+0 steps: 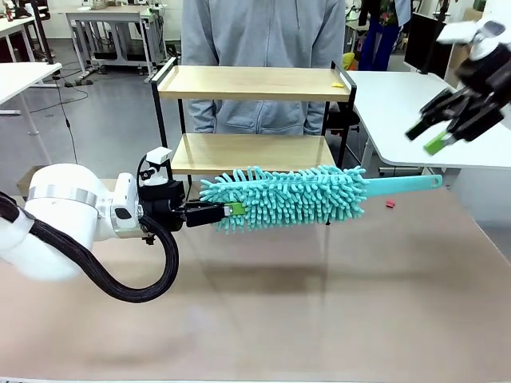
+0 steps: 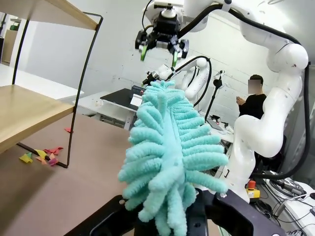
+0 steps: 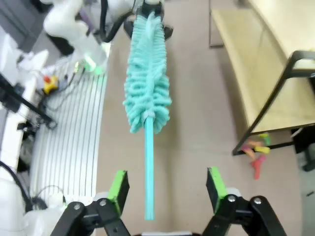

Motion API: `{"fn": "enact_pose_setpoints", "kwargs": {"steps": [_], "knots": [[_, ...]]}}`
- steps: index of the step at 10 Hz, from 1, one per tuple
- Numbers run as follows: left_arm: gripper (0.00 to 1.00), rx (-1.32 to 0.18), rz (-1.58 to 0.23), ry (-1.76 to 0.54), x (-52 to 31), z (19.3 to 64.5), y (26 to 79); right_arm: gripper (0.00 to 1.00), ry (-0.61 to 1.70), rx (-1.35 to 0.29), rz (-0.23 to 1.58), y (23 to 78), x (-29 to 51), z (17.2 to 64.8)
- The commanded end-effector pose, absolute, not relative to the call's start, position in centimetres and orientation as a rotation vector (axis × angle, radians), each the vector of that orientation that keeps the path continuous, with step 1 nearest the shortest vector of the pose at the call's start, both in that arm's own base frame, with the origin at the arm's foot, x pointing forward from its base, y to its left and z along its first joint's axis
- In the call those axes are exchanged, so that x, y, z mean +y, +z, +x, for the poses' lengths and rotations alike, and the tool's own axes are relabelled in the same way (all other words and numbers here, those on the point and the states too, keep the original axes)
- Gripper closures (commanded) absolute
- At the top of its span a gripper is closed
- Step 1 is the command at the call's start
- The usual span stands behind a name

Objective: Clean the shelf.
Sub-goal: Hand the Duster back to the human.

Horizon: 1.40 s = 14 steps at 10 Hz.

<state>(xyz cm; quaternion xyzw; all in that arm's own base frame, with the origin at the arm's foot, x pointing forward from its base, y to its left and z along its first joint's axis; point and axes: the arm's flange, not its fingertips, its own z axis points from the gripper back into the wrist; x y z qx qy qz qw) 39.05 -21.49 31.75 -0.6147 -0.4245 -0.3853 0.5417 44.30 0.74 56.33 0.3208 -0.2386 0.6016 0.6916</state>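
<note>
Brown tabletop (image 1: 319, 319) up front, shelf (image 1: 254, 83) standing at its far edge before a person in grey. Left gripper (image 1: 227, 211) clamped tight on the fluffy end of a teal duster (image 1: 291, 196), held level. Right gripper (image 1: 435, 132) raised, fingers spread wide, gripping nothing.

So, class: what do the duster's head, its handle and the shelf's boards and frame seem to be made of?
Duster head: soft teal chenille-like fibre, probably microfibre, judging by its plump, fuzzy fingers. Handle: smooth teal, likely plastic. Shelf: pale matt boards with faint grain, wood or wood-look laminate; frame: thin black rod, seemingly painted metal.
</note>
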Motion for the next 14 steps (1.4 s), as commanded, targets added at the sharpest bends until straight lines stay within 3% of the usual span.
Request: {"fn": "enact_pose_setpoints", "kwargs": {"steps": [1,5,8,9,14], "knots": [[1.00,-1.024,-1.459,-0.925,-21.5,38.9,32.2,0.00,1.264,-0.670,0.771,57.5,-1.5,43.4],[1.00,-1.024,-1.459,-0.925,-21.5,38.9,32.2,0.00,1.071,-0.927,0.804,59.3,-8.9,41.1],[1.00,-1.024,-1.459,-0.925,-21.5,38.9,32.2,0.00,1.046,-0.888,0.795,60.0,-10.2,41.2],[0.83,-1.008,-1.460,-0.916,-21.5,39.0,31.8,0.00,1.046,-0.888,0.795,60.0,-10.2,41.2],[0.83,-1.167,-1.481,-0.893,-18.4,38.0,42.0,0.00,1.046,-0.888,0.795,60.0,-10.2,41.2]]}}
